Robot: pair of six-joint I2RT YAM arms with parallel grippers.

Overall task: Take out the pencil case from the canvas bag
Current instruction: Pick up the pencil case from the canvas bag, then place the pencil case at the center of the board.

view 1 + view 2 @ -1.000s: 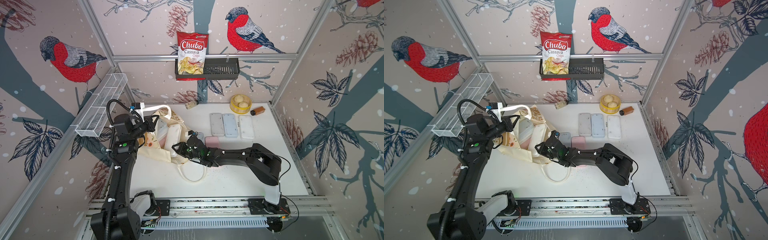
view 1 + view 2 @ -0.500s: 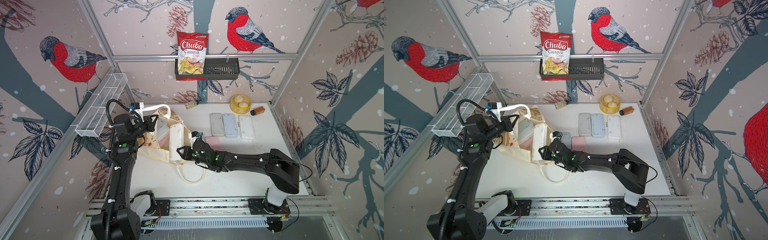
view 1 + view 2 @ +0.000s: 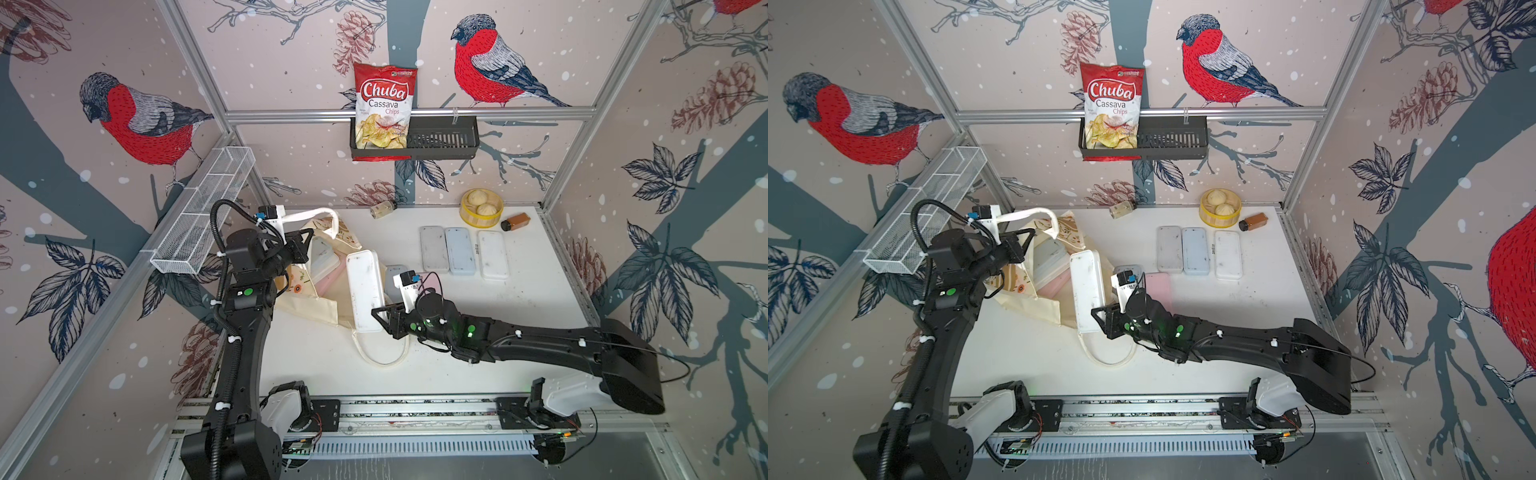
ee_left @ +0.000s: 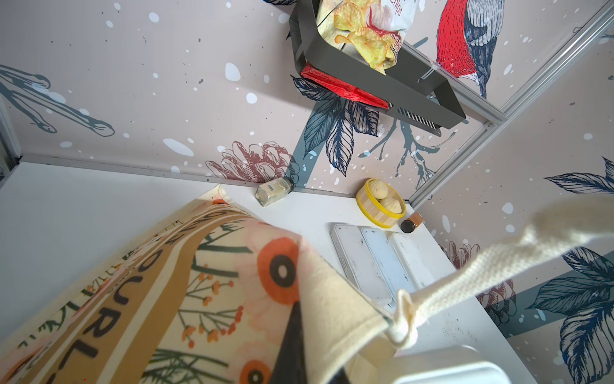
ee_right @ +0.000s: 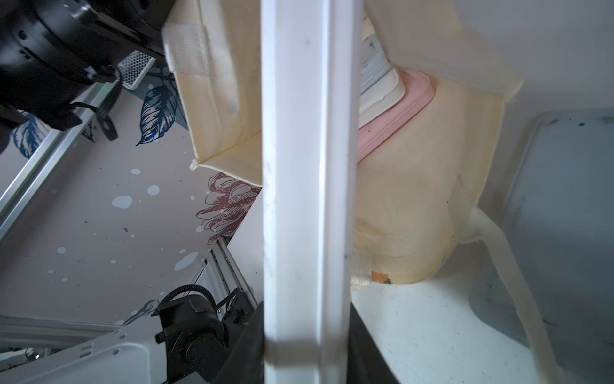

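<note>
The canvas bag (image 3: pixel 309 305) (image 3: pixel 1038 305) lies at the table's left with its mouth facing right. My left gripper (image 3: pixel 301 249) (image 3: pixel 1017 249) (image 4: pixel 309 365) is shut on the bag's upper rim by a handle and holds the floral side (image 4: pixel 199 282) up. A white pencil case (image 3: pixel 365 291) (image 3: pixel 1086 291) (image 5: pixel 305 166) is clamped at its near end in my right gripper (image 3: pixel 384 322) (image 3: pixel 1102 318) (image 5: pixel 305 349), hanging over the bag's mouth. A pink case (image 5: pixel 398 116) and a whitish case (image 5: pixel 378 93) lie inside the bag.
Three pale cases (image 3: pixel 460 251) lie in a row at the back right. A grey case (image 3: pixel 395 278) and a pink case (image 3: pixel 432 284) sit behind my right wrist. A bun steamer (image 3: pixel 481 208), brown bottle (image 3: pixel 515 221) and small jar (image 3: pixel 382 209) line the back wall. The loose handle (image 3: pixel 382 357) loops toward the front.
My right gripper has drawn back to the right and toward the front, taking the white pencil case out through the bag's mouth. The left gripper has stayed where it was.
</note>
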